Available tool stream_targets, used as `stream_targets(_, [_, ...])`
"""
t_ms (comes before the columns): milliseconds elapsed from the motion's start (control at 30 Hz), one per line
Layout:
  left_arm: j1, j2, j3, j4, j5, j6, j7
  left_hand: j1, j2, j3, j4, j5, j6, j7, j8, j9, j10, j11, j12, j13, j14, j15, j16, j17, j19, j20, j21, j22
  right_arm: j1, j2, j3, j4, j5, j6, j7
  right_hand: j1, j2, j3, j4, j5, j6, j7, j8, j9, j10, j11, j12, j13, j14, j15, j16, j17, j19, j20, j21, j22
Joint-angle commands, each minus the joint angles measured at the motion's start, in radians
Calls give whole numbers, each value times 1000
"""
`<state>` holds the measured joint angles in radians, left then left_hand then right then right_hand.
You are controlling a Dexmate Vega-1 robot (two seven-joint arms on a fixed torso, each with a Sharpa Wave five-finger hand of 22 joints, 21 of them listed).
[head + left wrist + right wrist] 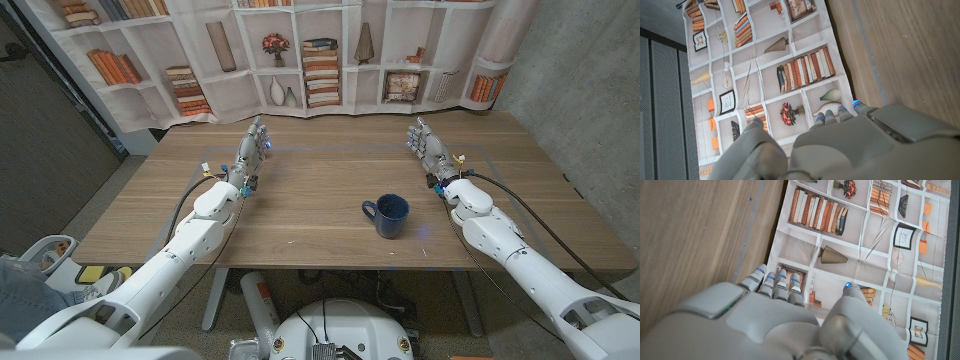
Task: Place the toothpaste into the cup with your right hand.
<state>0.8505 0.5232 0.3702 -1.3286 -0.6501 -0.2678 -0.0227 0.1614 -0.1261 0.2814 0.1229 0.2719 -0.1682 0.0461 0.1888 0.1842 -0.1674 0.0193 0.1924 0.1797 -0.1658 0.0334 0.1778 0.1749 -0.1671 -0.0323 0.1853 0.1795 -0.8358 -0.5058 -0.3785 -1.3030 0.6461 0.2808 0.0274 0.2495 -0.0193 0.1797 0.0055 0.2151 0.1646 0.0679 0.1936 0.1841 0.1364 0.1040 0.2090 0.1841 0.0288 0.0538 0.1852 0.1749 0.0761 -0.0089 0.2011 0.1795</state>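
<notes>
We see the blue cup (387, 216) at lower centre-right of the desk (320, 170). Left hand (249, 152) and right hand (428, 148) stand wide, holding nothing.

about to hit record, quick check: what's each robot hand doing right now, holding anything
Left robot hand: open, holding nothing, fingers extended over the table.
Right robot hand: open, holding nothing, away from the blue cup.

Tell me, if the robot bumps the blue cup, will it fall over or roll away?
Probably not easily. The blue cup stands upright on the wooden table and looks squat, so a bump would likely slide it. If tipped, its side handle should stop it rolling far. It looks like ceramic, so possibly breakable.
</notes>
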Motion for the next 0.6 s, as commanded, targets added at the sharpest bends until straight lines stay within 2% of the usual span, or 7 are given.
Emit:
stream_targets(33, [16, 22, -1, -54, -6, 41, 15, 11, 4, 4, -2, 5, -179, 3, 7, 2, -166, -2, 5, 4, -174, 0, 7, 5, -189, -11, 5, 2, 13, 9, -12, 5, -4, -15, 1, 7, -1, 7, -4, 6, 7, 0, 6, 3, 13, -2, 8, 2, 1, 6, 5, 3, 6, 1, 5, 3])
stream_targets(400, [11, 31, 7, -67, -1, 63, 11, 14, 7, 3, -4, 8, -173, 4, 9, 2, -158, -4, 9, 4, -169, 0, 9, 5, -185, -8, 8, 2, 6, 4, -4, -8, -7, 0, -4, 12, 1, 8, -8, 5, 8, 0, 5, 3, 21, -6, 10, 2, 9, 1, 6, 3, 11, 1, 5, 3])
stream_targets(600, [21, 40, 1, -92, 7, 62, 31, 18, 10, 2, -6, 10, -169, 14, 10, 1, -150, -2, 11, 4, -163, 2, 11, 5, -179, -1, 12, 2, -7, -3, 6, -25, -7, 12, -13, 16, 2, 9, -11, 4, 12, -1, 6, 3, 28, -7, 13, 2, 14, 1, 6, 3, 14, 0, 6, 3])
